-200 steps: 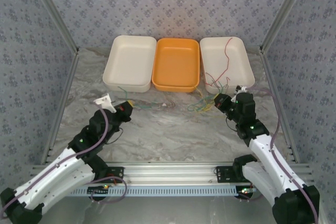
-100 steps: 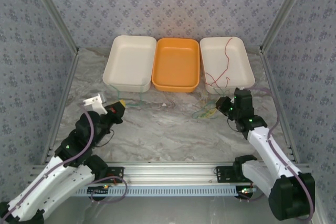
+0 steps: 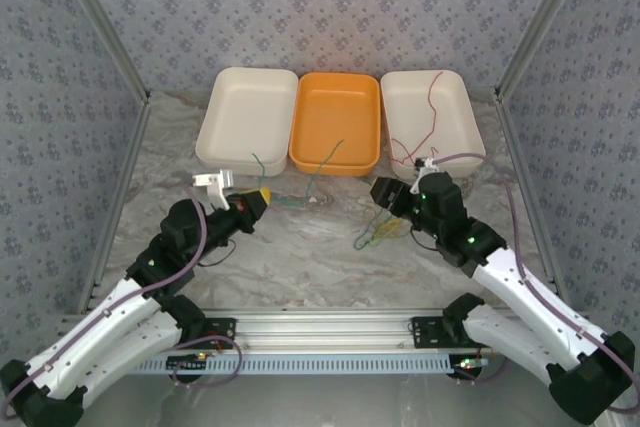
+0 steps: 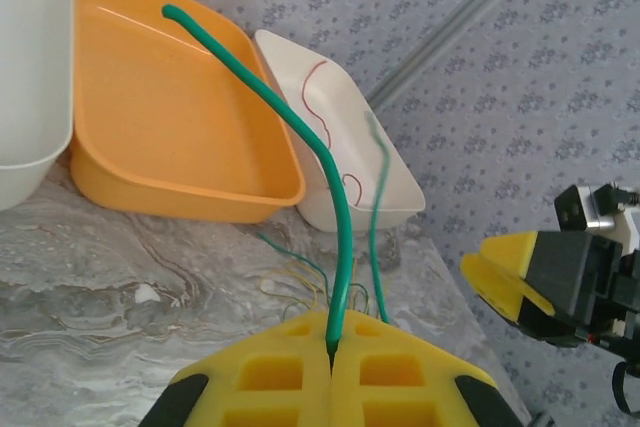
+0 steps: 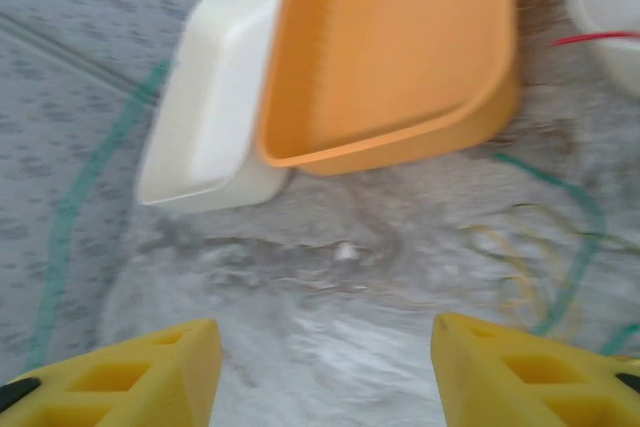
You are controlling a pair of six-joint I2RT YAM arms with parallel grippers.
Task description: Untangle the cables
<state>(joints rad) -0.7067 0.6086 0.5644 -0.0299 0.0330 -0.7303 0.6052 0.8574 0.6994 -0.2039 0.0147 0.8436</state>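
Now, the left pincer is clamping fully shut on one green cable. The cable is rising out of the seam between the yellow pads and arcing up over the orange tray, toward the upper left of the wrist frame.

The right pincer is standing well open with nothing between its fingers, pointing more level than down, towards the left pincer's side. Just ahead of it, centre right in the overhead frame, a small knot of yellow-green cables is lying on the table with a green strand looping through it. One red cable is lying mostly inside the right white tray, upper right.

Judging progress: red looks sorted, one green is being drawn free, and the knot is waiting to be picked apart.
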